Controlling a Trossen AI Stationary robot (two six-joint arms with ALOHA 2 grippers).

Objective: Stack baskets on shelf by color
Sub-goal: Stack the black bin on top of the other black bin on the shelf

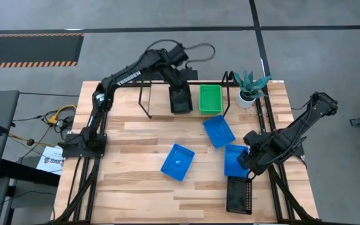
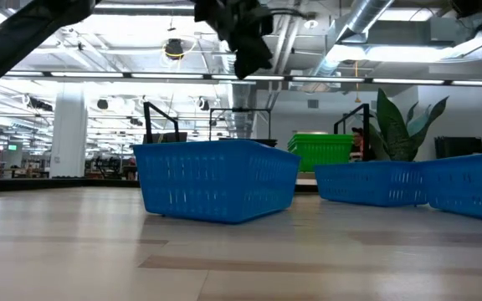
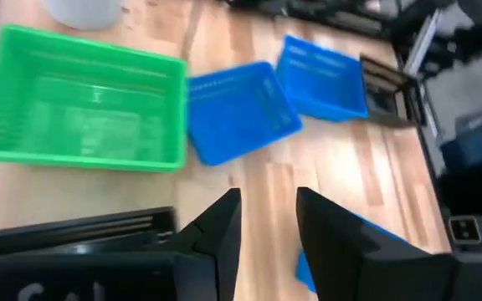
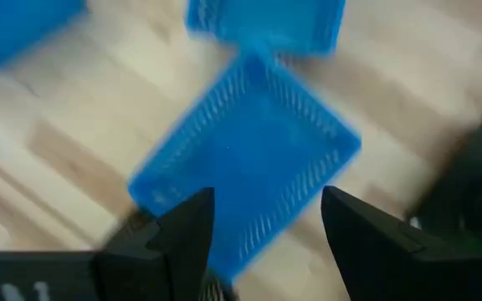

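Note:
On the shelf [image 1: 144,100] at the table's far side sit a black basket [image 1: 180,100] and a green basket [image 1: 210,99], side by side. My left gripper [image 3: 266,234] hangs open above the black basket [image 3: 74,230], with nothing between its fingers. Three blue baskets lie on the table: one at the middle [image 1: 219,131], one nearer the front [image 1: 177,161], one at the right [image 1: 235,159]. My right gripper [image 4: 262,242] is open above that right blue basket [image 4: 249,150], a finger on either side of one of its edges, apart from it. Another black basket [image 1: 239,195] rests at the front right.
A potted plant [image 1: 250,87] stands at the shelf's right end. The shelf's wire loops [image 2: 161,121] rise at its ends. Bare wood lies along the table's left half [image 1: 124,156].

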